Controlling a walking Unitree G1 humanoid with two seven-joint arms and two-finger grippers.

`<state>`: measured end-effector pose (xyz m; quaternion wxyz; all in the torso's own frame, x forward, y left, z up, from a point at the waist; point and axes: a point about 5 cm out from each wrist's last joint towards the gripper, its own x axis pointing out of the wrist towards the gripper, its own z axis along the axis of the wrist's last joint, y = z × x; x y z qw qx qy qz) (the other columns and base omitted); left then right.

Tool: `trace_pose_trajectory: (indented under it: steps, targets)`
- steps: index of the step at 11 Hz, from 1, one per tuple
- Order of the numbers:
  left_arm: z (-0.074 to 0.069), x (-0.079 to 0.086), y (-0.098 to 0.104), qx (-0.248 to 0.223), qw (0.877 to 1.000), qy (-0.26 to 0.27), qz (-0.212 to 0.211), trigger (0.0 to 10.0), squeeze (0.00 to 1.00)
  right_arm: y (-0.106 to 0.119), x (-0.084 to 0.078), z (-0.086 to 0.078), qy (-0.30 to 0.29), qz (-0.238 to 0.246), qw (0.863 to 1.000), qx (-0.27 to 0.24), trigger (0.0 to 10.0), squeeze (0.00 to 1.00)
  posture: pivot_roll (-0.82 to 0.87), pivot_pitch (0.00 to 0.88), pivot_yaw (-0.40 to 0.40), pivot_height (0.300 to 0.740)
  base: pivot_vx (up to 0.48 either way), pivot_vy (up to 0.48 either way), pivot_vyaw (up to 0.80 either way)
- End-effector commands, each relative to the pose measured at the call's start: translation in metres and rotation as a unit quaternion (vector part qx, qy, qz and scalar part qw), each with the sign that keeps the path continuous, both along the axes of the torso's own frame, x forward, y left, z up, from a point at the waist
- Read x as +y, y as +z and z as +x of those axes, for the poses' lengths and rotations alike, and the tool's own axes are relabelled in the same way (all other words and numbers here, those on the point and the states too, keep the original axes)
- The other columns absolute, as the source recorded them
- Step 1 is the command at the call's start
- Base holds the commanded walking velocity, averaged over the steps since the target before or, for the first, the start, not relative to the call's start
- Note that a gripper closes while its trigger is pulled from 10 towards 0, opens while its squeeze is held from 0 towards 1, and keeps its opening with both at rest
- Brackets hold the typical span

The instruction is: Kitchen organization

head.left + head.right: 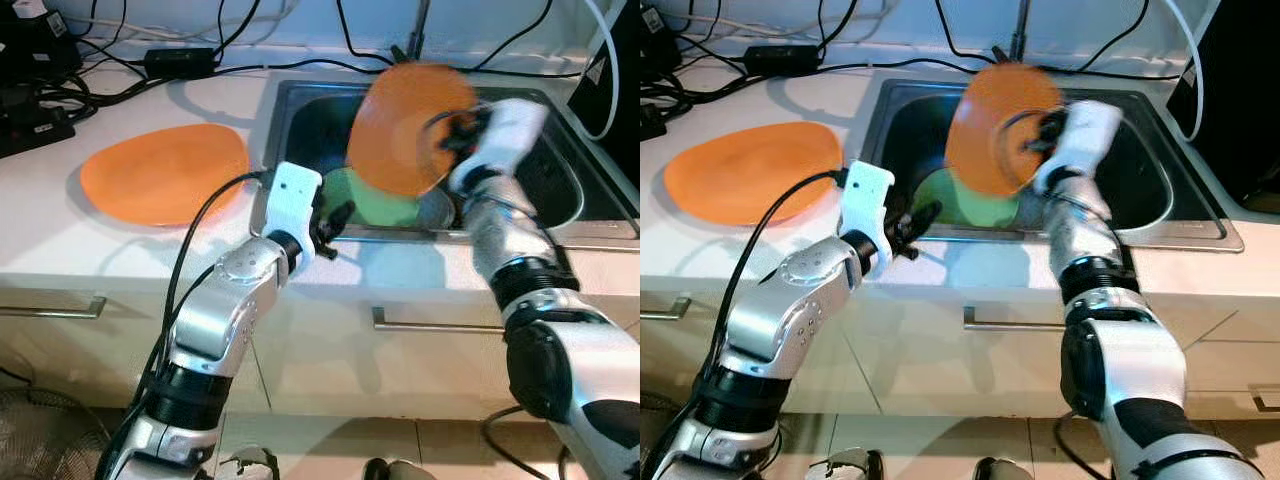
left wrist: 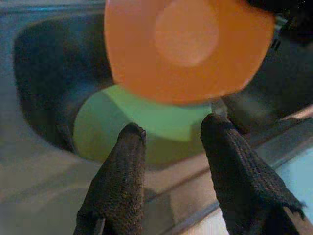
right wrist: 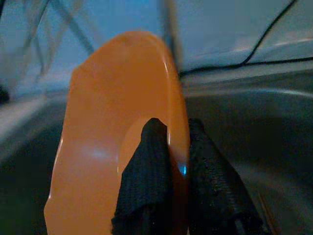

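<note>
My right gripper (image 1: 452, 132) is shut on the rim of an orange plate (image 1: 405, 125), holding it tilted on edge above the steel sink (image 1: 300, 110). The right wrist view shows one black finger (image 3: 146, 166) on each face of that orange plate (image 3: 112, 137). A green plate (image 1: 375, 200) lies in the sink basin below it. My left gripper (image 1: 335, 222) is open at the sink's front rim, its fingertips (image 2: 129, 147) pointing at the green plate (image 2: 127, 127). A second orange plate (image 1: 165, 172) lies flat on the white counter to the left.
Black cables and a power adapter (image 1: 180, 60) lie along the back of the counter (image 1: 120, 250). The tap (image 1: 415, 35) rises behind the sink. Drawer handles (image 1: 420, 322) run below the counter front. A fan grille (image 1: 40, 440) stands on the floor at left.
</note>
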<state>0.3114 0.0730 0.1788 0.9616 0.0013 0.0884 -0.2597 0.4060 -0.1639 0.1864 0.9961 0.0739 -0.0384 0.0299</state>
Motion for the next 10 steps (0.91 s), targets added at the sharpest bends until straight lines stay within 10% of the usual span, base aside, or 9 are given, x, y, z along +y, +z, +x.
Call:
trace_pose_trajectory:
  steps: [1, 9, 10]
  targets:
    - [-0.004, -0.001, -0.001, 0.005, 1.0, -0.002, 0.01, 10.0, 0.0, 0.012, 0.005, 0.003, 0.006, -0.023, 1.0, -0.019, 10.0, 0.0, 0.15, 0.067, -0.021, 0.74, 0.0, 0.0, 0.0]
    - [-0.014, -0.003, 0.003, 0.02, 1.0, 0.011, 0.014, 10.0, 0.0, -0.026, 0.023, -0.001, 0.035, -0.09, 0.991, 0.094, 10.0, 0.0, 0.22, 0.127, -0.051, 0.74, 0.0, 0.0, 0.0]
    - [-0.014, -0.002, 0.003, 0.022, 1.0, 0.013, 0.014, 10.0, 0.0, -0.031, 0.023, -0.002, 0.034, -0.089, 0.99, 0.105, 10.0, 1.0, 0.22, 0.13, -0.051, 0.74, 0.0, 0.0, 0.0]
